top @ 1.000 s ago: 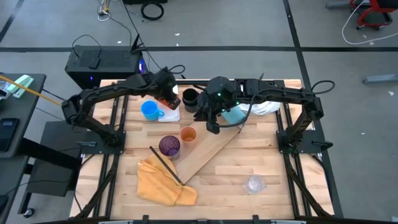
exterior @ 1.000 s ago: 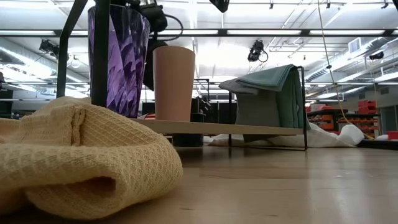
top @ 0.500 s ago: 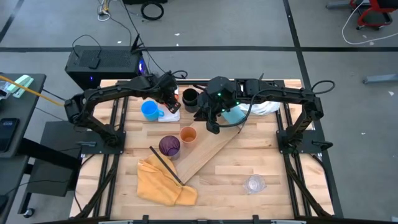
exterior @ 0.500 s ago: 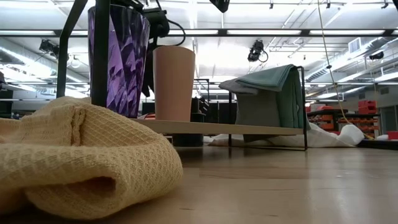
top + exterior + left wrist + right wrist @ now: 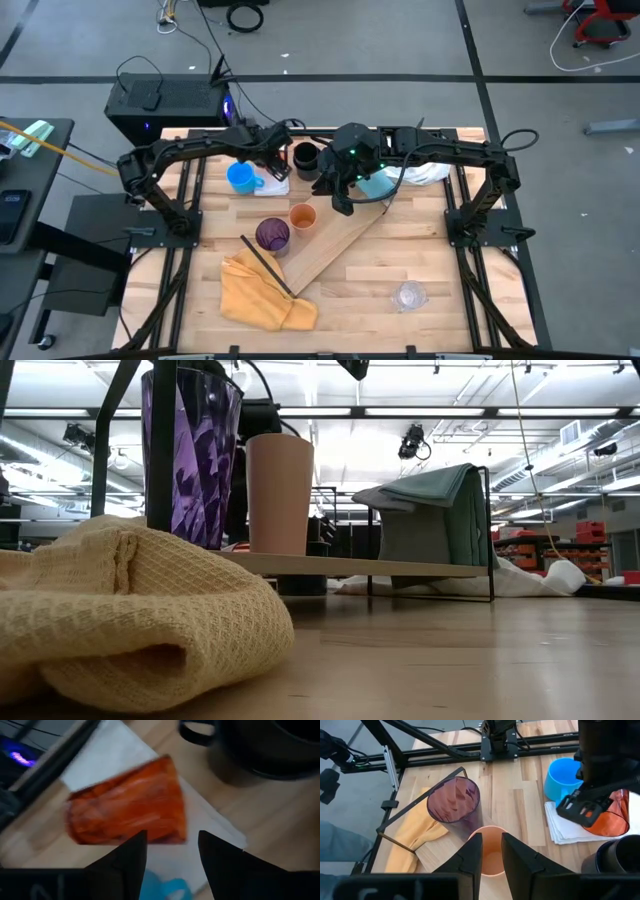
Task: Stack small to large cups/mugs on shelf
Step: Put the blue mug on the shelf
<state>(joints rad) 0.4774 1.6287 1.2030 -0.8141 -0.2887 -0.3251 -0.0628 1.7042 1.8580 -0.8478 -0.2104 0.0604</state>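
One pale wooden shelf [image 5: 335,243] lies diagonally, its upper end under the right gripper [image 5: 341,201], whose fingers stand slightly parted and empty above the one orange cup [image 5: 491,855]. One purple cup [image 5: 272,235] stands beside that on the shelf. The left gripper [image 5: 170,847], fingers spread and holding nothing, hovers over one red-orange tumbler [image 5: 127,815] lying on its side on the white pad [image 5: 274,184], with two nested black mugs [image 5: 260,747] just past it and one blue mug [image 5: 241,178] alongside.
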